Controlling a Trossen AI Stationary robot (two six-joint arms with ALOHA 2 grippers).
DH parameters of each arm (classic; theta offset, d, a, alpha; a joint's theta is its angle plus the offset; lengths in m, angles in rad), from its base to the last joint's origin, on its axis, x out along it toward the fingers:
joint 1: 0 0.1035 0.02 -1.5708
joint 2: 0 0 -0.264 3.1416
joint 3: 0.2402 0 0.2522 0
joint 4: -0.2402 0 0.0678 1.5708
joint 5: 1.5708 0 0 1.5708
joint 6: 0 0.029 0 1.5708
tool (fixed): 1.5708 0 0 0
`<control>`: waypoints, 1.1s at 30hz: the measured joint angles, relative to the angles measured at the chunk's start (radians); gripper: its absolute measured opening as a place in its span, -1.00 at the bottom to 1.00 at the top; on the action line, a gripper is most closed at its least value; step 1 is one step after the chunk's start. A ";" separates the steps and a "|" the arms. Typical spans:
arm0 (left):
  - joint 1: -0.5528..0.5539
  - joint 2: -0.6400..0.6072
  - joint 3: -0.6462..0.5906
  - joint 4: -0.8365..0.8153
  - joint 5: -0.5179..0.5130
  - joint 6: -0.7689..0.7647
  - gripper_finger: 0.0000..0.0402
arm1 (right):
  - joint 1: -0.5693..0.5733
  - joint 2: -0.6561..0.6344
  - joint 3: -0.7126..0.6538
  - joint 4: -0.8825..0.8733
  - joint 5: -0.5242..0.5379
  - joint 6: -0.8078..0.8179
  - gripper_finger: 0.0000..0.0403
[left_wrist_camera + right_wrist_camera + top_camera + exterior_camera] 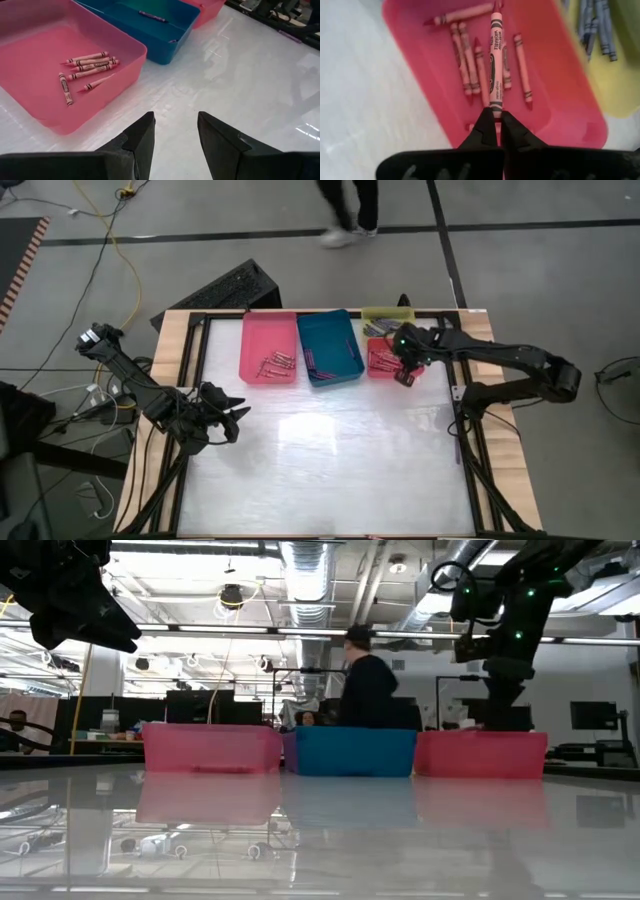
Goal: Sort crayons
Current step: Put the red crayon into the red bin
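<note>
Pinched between the closed fingers of the right gripper (495, 122) was a single red crayon (495, 60), held out lengthwise above the red tray (570, 107), where more red crayons (470, 65) lay loose on its floor. Beside that tray, grey-blue crayons (597, 25) sat in the yellow tray (615, 95), a few purple ones (322, 361) in the teal tray (330, 345), and pink ones (85, 67) in the pink tray (120, 47). Well apart, over the bare white table (330, 460), the left gripper (175, 132) hung with its fingers partly spread, holding nothing.
</note>
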 joint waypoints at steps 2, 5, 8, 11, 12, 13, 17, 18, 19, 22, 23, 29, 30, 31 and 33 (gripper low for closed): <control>0.000 0.000 0.000 0.000 0.000 0.001 -0.31 | -0.011 0.000 0.000 0.019 0.000 0.000 -0.99; 0.000 0.000 0.000 0.000 0.001 0.002 -0.31 | -0.028 0.000 0.000 0.038 0.000 -0.001 -0.99; 0.000 0.000 0.000 -0.002 0.001 0.003 -0.31 | -0.034 0.000 0.000 0.048 0.000 -0.003 -0.98; 0.000 0.000 0.000 -0.008 0.001 0.003 -0.31 | -0.034 0.000 0.000 0.061 0.000 -0.003 -0.98; 0.000 0.000 0.000 -0.008 0.001 0.004 -0.31 | -0.034 0.000 0.000 0.061 0.000 -0.003 -0.98; 0.000 0.000 0.000 -0.008 0.000 0.010 -0.31 | -0.034 0.000 0.000 0.064 0.000 -0.003 -0.98; 0.000 0.000 0.000 -0.008 0.000 0.034 -0.31 | -0.034 0.000 0.000 0.065 0.000 -0.003 -0.98; 0.000 0.000 0.000 -0.008 -0.001 0.041 -0.31 | -0.034 0.000 0.000 0.065 0.000 -0.003 -0.98; 0.000 0.000 0.000 -0.008 -0.001 0.047 -0.31 | -0.034 0.000 0.000 0.065 0.000 -0.003 -0.98; 0.000 0.000 0.000 -0.008 -0.002 0.072 -0.31 | -0.034 0.000 0.000 0.065 0.000 -0.014 -0.98; 0.000 0.000 0.000 -0.008 -0.004 0.078 -0.31 | -0.034 0.000 0.000 0.068 0.000 -0.022 -0.98; 0.000 0.000 0.000 -0.010 -0.043 0.079 -0.31 | -0.034 0.000 0.001 0.079 -0.003 -0.022 -0.98; 0.000 0.000 0.000 -0.015 -0.047 0.079 -0.31 | -0.034 0.000 0.001 0.079 -0.004 -0.020 -0.98; 0.000 0.000 0.000 -0.024 -0.050 0.079 -0.31 | -0.034 0.000 0.001 0.079 -0.004 -0.014 -0.98; 0.000 0.000 0.000 -0.041 -0.053 0.079 -0.31 | -0.032 0.000 0.001 0.079 -0.005 0.002 -0.98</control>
